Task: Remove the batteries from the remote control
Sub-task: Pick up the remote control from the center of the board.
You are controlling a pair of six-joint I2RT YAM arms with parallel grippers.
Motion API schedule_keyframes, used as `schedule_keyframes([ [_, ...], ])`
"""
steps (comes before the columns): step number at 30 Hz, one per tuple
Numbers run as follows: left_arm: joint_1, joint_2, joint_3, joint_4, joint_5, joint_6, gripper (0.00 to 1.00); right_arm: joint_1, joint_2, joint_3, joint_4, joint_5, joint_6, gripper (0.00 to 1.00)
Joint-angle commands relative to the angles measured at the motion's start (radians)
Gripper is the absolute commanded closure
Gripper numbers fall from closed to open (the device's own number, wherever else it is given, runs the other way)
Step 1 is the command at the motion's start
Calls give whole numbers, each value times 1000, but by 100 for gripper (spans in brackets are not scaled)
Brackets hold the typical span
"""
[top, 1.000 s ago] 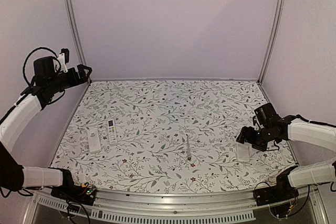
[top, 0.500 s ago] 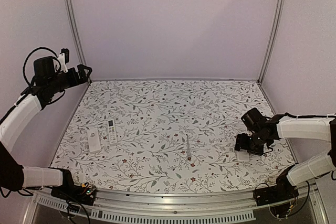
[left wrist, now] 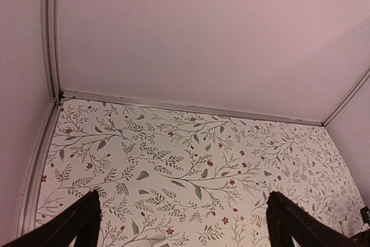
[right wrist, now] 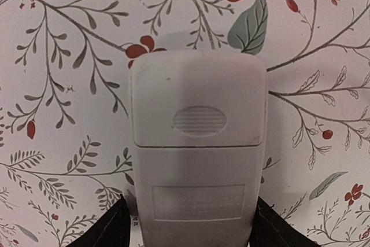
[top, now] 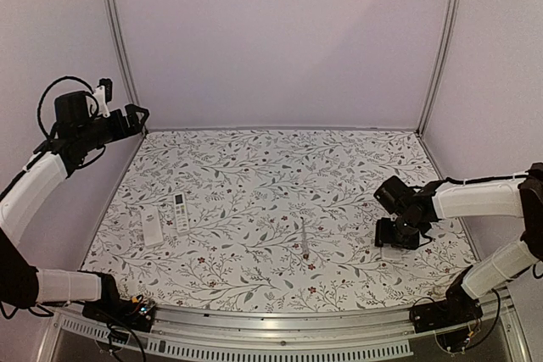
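Right jaws now lower, astride back-up remote [right wrist: 196,143] near right table [top: 445,201] edge

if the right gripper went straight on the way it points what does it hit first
The white remote lying back up: the right gripper points down at it, jaws open to either side. Contact probably comes near the battery cover, though depth is unclear.

remote [right wrist: 196,143] matt grey plastic w/ ribbed grip, table cover [right wrist: 69,39] matt, prob. paper
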Motion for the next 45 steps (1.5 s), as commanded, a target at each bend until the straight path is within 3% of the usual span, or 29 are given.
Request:
schedule_keyframes([
  [1, -10, 12, -12, -10, 14, -4, 0, 44, 49, 40, 25, 1, -28, 33],
  [11, -10, 18, -12, -10, 21, -9, 0, 90, 136, 83, -33, 13, -28, 35],
  [29, -11, 21, -12, -13, 27, -9, 0, 84, 139, 51, -24, -4, 10, 39],
  [33, -12, 23, -14, -11, 29, -10, 0, 75, 125, 34, -1, -19, 17, 39],
  [40, -25, 33, -17, -10, 35, -20, 0, 71, 71, 25, 57, -18, -10, 47],
  [45, -94, 75, -21, -10, 42, -28, 0, 71, 1, 34, 94, -43, -91, 51],
])
